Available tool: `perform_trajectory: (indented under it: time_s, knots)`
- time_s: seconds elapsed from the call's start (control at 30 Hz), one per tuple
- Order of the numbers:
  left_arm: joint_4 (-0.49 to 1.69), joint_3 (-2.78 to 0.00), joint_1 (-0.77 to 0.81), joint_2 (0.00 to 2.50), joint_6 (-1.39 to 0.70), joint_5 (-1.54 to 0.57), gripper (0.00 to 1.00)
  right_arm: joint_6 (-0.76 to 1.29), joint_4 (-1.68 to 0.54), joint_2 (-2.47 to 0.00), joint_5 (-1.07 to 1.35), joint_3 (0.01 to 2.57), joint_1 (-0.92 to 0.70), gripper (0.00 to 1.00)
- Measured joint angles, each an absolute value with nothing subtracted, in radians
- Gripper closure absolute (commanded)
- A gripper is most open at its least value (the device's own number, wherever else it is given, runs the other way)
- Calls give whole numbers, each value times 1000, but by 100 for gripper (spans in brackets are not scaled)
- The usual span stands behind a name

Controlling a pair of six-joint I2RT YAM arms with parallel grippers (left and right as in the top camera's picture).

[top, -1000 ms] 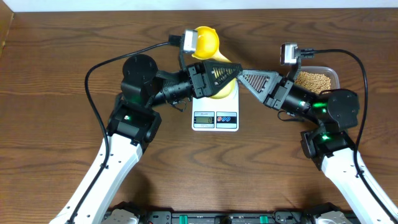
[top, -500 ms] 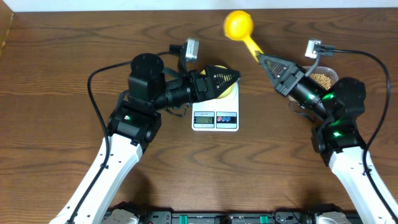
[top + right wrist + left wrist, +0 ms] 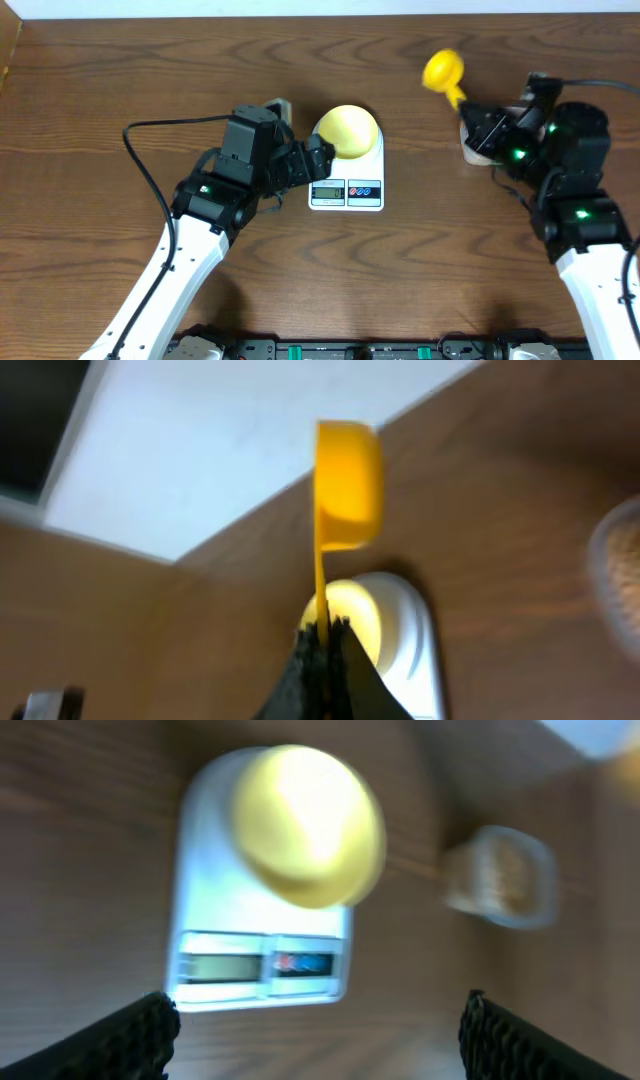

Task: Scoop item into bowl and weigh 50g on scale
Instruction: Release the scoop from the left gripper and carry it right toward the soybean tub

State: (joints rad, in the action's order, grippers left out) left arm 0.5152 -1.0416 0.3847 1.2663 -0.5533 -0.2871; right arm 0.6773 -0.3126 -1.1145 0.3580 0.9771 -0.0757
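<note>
The pale yellow bowl (image 3: 348, 130) stands on the back of the white scale (image 3: 347, 190). Both show blurred in the left wrist view, the bowl (image 3: 310, 825) on the scale (image 3: 215, 890). My left gripper (image 3: 322, 165) is open and empty (image 3: 320, 1040), just left of the scale's front. My right gripper (image 3: 472, 112) is shut on the handle of the bright yellow scoop (image 3: 442, 70), held up at the back right. The right wrist view shows the scoop (image 3: 348, 485) above the closed fingers (image 3: 325, 635). The beans (image 3: 505, 870) show blurred in the clear tub.
The clear tub (image 3: 476, 152) lies mostly under my right arm, right of the scale; it also shows at the right wrist view's edge (image 3: 620, 580). A white surface (image 3: 250, 440) lies beyond the table's back edge.
My right arm has swung the scoop from over the bowl to the back right. My left gripper has drawn back from the bowl toward the scale's left front.
</note>
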Motion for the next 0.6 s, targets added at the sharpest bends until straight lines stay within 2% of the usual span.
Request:
perform_trajectory:
  time_s: [0.2,0.6]
  knots:
    - [633,-1042,384,1266,-511,-138,8,562,-514,-1108,210,1124,-76,98]
    - [627,-1042,384,1266,-496,-53,7,482,-833,-1126,-109,1163,-76,99]
